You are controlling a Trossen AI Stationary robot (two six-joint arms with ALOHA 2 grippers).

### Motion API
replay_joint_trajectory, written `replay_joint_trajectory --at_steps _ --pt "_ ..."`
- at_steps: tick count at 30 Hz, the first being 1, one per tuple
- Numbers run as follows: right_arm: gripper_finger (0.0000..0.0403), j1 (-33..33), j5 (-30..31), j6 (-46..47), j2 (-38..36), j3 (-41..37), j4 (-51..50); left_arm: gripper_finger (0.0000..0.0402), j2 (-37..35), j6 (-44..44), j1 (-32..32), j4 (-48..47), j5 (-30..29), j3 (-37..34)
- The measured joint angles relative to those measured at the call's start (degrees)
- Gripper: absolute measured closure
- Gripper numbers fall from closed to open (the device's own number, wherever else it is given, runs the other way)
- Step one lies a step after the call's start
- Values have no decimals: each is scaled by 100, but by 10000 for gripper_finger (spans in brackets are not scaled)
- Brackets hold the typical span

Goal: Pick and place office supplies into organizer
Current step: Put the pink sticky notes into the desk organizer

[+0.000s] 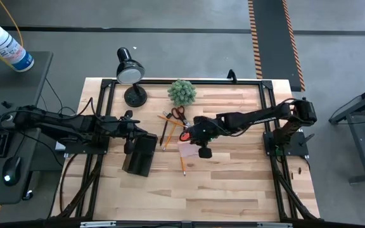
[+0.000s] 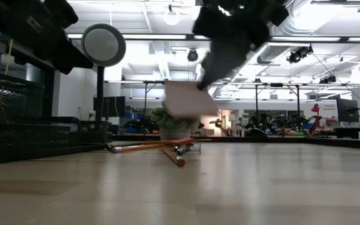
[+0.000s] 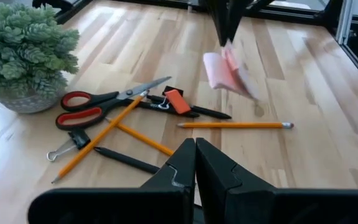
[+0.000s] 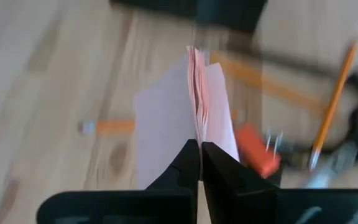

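Note:
A pale pink sticky-note pad (image 3: 227, 71) hangs above the table, with my right gripper (image 4: 200, 148) shut on it near the table's middle (image 1: 192, 140). On the wood below lie red-handled scissors (image 3: 95, 107), several yellow pencils (image 3: 235, 125), dark pens (image 3: 126, 160), a black binder clip (image 3: 73, 139) and an orange-red eraser (image 3: 178, 101). The black organizer (image 1: 139, 157) stands at the left on its base. My left gripper (image 3: 195, 157) is shut and empty, beside the organizer (image 1: 134, 136). My right gripper pinches the pad's upper edge (image 4: 197, 134) between its two fingers, taking several sheets. The fingers come from above, slanting down. The pad hangs below them, clear of the table (image 2: 189, 100), and its loose sheets (image 4: 219, 106) splay apart to both sides.
A green plant (image 1: 182, 92) and a black desk lamp (image 1: 130, 73) stand at the far side of the table. The supplies lie in a heap between the plant and the table's middle. Bare wood stretches toward the near edge (image 1: 220, 196).

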Motion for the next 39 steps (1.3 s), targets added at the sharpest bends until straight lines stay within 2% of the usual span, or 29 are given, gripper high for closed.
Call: replay_joint_trajectory --at_steps 4,9,14,17,24,30,39 --pt "403 -83 101 133 33 0 986 401 1 -2 0 3 0 0" --pt "403 -179 142 754 306 2 2027 401 0 -1 0 8 -138 0" --pt "403 -177 53 1265 729 2 2630 401 -16 26 4 49 -548 0" --pt "403 -181 48 1500 937 32 2890 401 -30 181 4 71 -560 0" --pt "403 -141 199 1758 1579 694 3091 401 -263 596 3 287 -260 0" --pt "403 -80 674 1820 2092 1278 2903 401 -606 889 0 401 101 0" --pt "403 -144 625 2092 2613 2034 2576 401 -1064 1022 0 362 404 0"
